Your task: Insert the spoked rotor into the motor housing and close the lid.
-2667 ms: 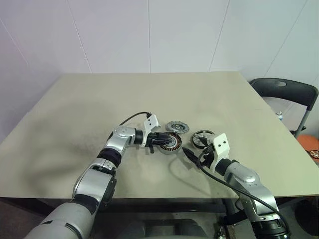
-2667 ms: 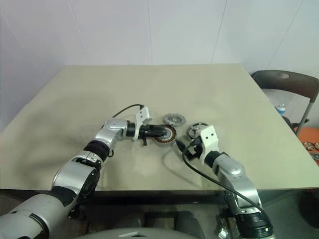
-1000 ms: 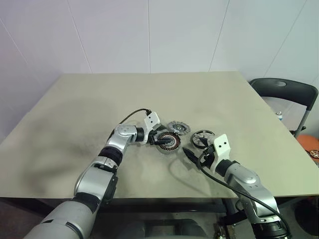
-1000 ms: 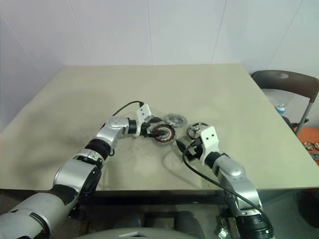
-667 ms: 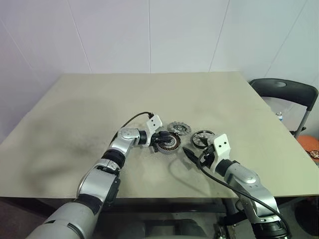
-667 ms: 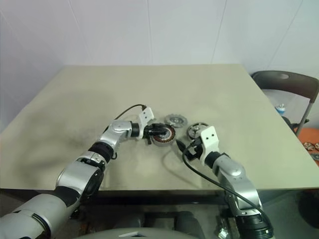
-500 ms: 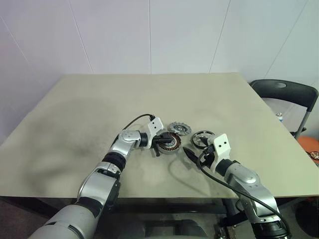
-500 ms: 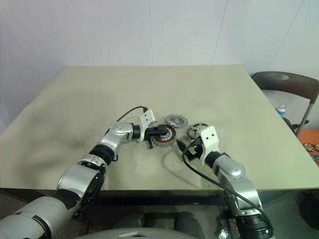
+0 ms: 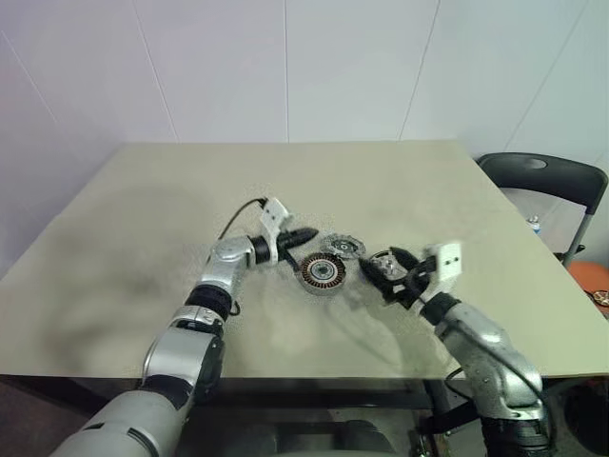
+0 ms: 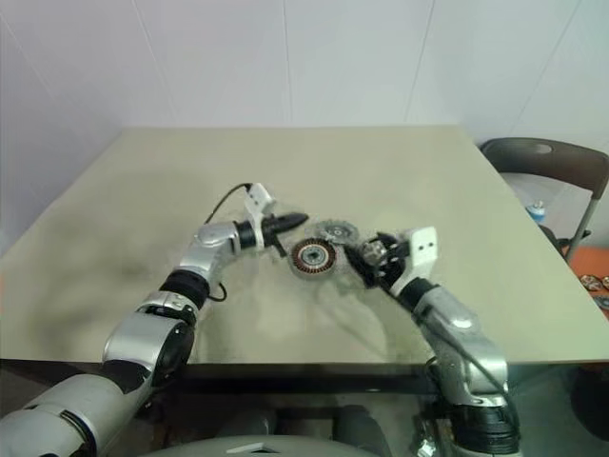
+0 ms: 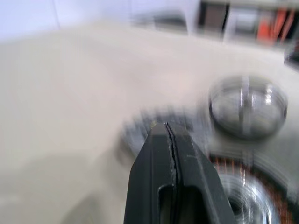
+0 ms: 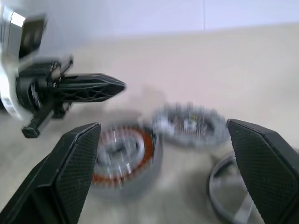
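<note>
**Motor housing free on the surface, both arms lifted off it**

Motor housing (image 9: 323, 272) lies flat on the beige surface (image 9: 143, 209), copper windings up, with nothing gripping it. Nearest to us, our right gripper (image 9: 397, 276) hangs with its jaws spread wide and empty; the spoked rotor (image 12: 233, 196) sits beneath and just behind them on the surface, partly hidden in the head views. Just beyond the housing rests the lid (image 9: 342, 247), close beside it (whether the two touch we cannot tell). Our left gripper (image 9: 306, 234) is above the surface to the left of the lid, its jaws clenched tight together on nothing, the tips pointing toward the lid. Farther right, past the edge, stands a dark chair (image 9: 552, 181).
</note>
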Tool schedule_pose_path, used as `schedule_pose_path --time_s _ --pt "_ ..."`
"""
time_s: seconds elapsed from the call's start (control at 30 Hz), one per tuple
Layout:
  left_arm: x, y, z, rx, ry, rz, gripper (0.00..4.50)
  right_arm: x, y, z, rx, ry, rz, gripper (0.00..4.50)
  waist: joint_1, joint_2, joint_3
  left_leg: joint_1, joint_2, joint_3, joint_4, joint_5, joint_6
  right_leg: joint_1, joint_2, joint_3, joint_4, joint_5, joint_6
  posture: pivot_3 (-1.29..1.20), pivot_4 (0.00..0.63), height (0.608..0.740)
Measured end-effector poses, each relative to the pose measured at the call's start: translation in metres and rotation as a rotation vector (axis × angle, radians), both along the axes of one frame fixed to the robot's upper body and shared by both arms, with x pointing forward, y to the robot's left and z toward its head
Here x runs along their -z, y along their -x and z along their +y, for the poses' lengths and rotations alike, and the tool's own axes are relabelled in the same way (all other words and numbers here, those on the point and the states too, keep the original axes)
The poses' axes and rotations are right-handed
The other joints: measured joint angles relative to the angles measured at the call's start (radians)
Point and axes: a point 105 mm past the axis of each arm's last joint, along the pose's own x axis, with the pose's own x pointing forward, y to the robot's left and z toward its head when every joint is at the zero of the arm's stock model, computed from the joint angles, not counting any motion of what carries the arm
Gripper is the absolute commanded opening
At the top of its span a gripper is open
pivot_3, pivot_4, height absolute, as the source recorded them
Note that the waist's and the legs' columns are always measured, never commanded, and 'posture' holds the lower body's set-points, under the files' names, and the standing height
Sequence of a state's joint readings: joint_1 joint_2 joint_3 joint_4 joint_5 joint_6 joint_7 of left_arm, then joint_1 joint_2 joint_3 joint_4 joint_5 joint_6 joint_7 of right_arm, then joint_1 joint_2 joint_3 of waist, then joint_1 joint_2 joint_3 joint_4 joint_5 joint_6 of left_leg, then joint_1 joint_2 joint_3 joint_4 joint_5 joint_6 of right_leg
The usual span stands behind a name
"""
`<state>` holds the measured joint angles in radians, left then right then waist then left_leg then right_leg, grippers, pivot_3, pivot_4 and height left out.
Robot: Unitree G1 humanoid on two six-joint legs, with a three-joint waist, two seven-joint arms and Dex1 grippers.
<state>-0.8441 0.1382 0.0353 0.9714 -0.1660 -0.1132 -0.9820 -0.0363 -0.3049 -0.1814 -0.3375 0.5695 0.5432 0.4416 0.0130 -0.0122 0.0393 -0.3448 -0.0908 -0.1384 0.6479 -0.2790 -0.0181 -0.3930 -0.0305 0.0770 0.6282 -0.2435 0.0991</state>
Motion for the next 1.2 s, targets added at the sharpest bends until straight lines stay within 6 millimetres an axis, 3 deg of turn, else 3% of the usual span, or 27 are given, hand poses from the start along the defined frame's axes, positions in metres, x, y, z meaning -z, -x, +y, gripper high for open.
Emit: schedule_pose_path --time_s 0.1,0.23,0.3,0.53,0.73,0.83,1.17,1.2 --pt "-0.019 0.012 0.007 0.086 0.076 -0.043 0.03 -0.003 0.005 -0.022 0.017 -0.02 0.055 4.5 -0.001 0.0 0.0 0.0 0.0 0.001 -0.001 -0.001 0.001 0.0 0.0 0.0 -0.001 0.0 0.0 0.0 0.0 0.74" --pt "0.001 0.035 0.031 0.128 0.089 0.031 0.03 0.029 0.011 -0.061 0.146 -0.063 0.29 4.5 -0.006 0.001 0.0 0.0 0.001 0.002 -0.002 -0.001 0.002 -0.002 0.0 0.002 0.001 0.0 -0.001 0.0 0.0 0.74" --pt "0.011 0.043 0.042 0.124 0.08 0.073 0.03 0.039 0.014 -0.07 0.181 -0.107 0.369 4.5 -0.002 0.001 0.0 0.0 0.001 0.002 -0.001 -0.001 0.002 -0.002 0.0 0.002 0.002 0.0 -0.001 0.0 0.0 0.74" --pt "-0.003 0.058 0.054 0.163 0.086 0.042 0.03 0.039 0.003 -0.059 0.141 -0.216 0.467 4.5 -0.002 0.002 0.0 0.003 0.001 0.002 0.0 -0.001 0.001 0.002 0.0 0.002 0.0 -0.002 0.001 0.0 0.0 0.74" --pt "-0.005 0.066 0.053 0.185 0.093 0.04 0.03 0.048 -0.016 -0.03 0.1 -0.291 0.514 4.5 -0.003 0.002 0.0 0.002 0.001 0.003 -0.002 -0.001 0.001 0.0 0.0 0.003 0.0 0.0 -0.001 0.0 0.0 0.74" --pt "-0.004 0.066 0.053 0.177 0.092 0.043 0.0 0.057 -0.023 -0.017 0.096 -0.307 0.538 3.94 -0.003 0.002 0.0 0.002 0.002 0.003 -0.002 -0.001 0.001 -0.001 0.001 0.003 0.0 0.0 -0.001 0.0 0.0 0.74" --pt "-0.004 0.064 0.056 0.13 0.087 0.036 0.0 0.049 -0.033 -0.005 0.066 -0.337 0.48 0.47 -0.004 0.002 0.0 0.001 0.001 0.003 -0.002 -0.001 0.001 -0.001 0.001 0.003 0.0 0.0 -0.001 0.0 0.0 0.74" --pt "-0.003 0.064 0.056 0.125 0.086 0.039 0.0 0.047 -0.034 -0.004 0.057 -0.343 0.47 0.29 -0.004 0.002 0.0 0.001 0.001 0.003 -0.002 -0.001 0.001 -0.001 0.001 0.003 0.0 0.0 -0.001 0.0 0.0 0.74"
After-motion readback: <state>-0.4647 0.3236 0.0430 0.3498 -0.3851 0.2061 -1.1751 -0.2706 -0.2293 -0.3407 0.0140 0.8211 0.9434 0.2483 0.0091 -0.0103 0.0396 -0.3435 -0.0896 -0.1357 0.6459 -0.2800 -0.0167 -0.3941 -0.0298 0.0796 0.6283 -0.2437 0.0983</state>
